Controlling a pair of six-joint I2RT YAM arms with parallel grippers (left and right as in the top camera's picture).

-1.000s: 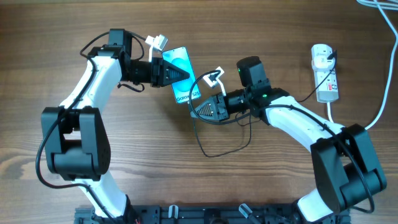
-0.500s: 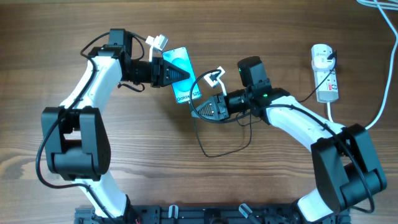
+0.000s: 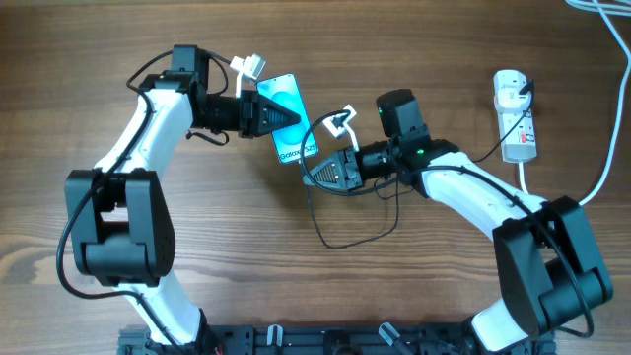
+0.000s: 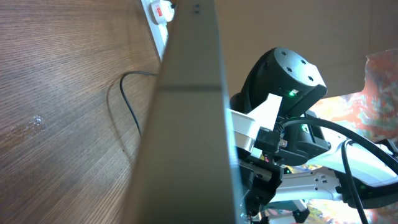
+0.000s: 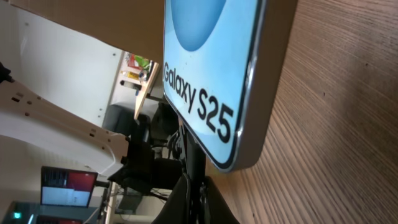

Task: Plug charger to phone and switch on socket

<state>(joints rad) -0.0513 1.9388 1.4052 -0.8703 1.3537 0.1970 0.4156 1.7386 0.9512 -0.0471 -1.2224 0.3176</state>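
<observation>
My left gripper (image 3: 273, 116) is shut on the phone (image 3: 287, 116), a teal-screened handset with a white text strip at its near end. In the left wrist view the phone (image 4: 186, 124) shows edge-on and hides my fingers. My right gripper (image 3: 315, 171) sits just below the phone's text end, shut on the charger's connector end. In the right wrist view the black connector (image 5: 191, 149) rises from my right gripper (image 5: 198, 190) to just under the phone's (image 5: 211, 62) lower edge; whether they touch I cannot tell. The thin black charger cable (image 3: 347, 240) loops over the table. The white socket (image 3: 518, 123) lies at the far right.
A thick white cord (image 3: 613, 118) runs from the socket along the right edge. A white plug (image 3: 527, 91) sits in the socket's far end. The socket (image 4: 159, 10) also shows at the top of the left wrist view, with the right arm's wrist (image 4: 283, 81) close behind the phone.
</observation>
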